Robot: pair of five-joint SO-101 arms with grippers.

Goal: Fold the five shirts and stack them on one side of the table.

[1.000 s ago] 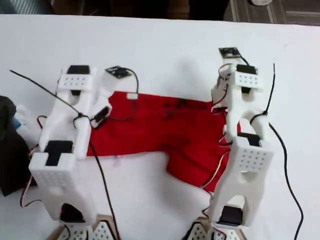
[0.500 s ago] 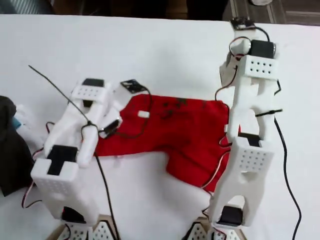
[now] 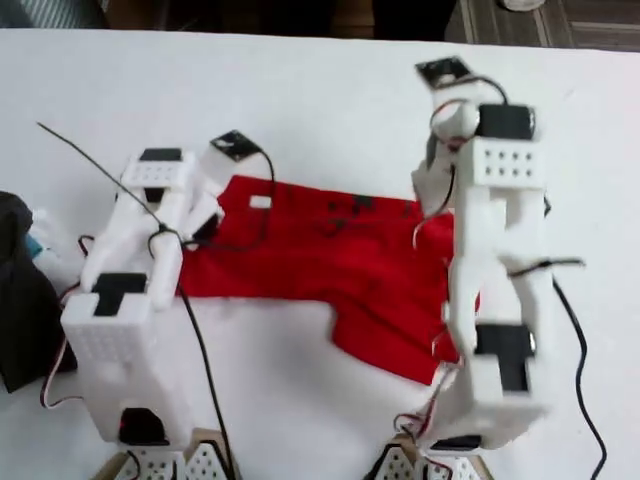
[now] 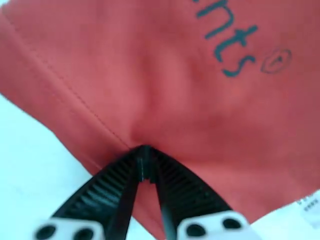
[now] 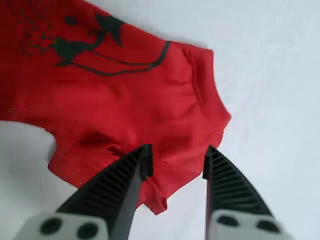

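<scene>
A red shirt (image 3: 330,260) with dark print lies spread across the middle of the white table (image 3: 320,100). In the high view my left gripper (image 3: 213,207) sits at the shirt's left edge. The left wrist view shows that gripper (image 4: 144,162) shut on a fold of the red shirt (image 4: 175,90) beside a hem seam. My right gripper (image 3: 428,195) hovers at the shirt's right edge. From the right wrist it (image 5: 175,162) stands open just above a corner of the red shirt (image 5: 115,95), with nothing held.
A dark bundle of clothing (image 3: 18,290) lies at the table's left edge. Black cables trail from both arms over the cloth. Bare white table stretches beyond the shirt at the far side and to the right.
The left gripper moved slightly right at the shirt's edge, then back left, barely shifting the cloth. The right arm reached far out, then pulled back and rose over the shirt's right edge.
</scene>
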